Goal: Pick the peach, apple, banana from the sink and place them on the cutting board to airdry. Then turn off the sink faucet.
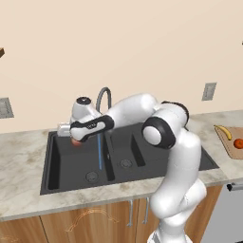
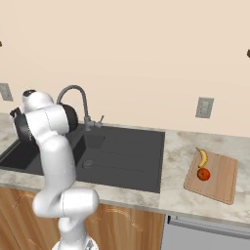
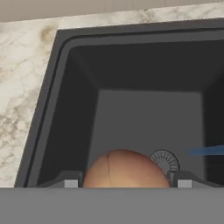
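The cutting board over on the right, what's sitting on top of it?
On the cutting board lie a yellow banana and a round red fruit, likely the apple, close together. The board's wood beneath them is bare. The gripper holds the peach above the sink.

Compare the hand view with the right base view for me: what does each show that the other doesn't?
Hand view alone: the peach sitting between the tool's fingertips, above the large basin's drain.

Right base view alone: the cutting board with the banana and apple on it, the sink faucet, and the wall outlet.

Both: the black sink and the marble counter.
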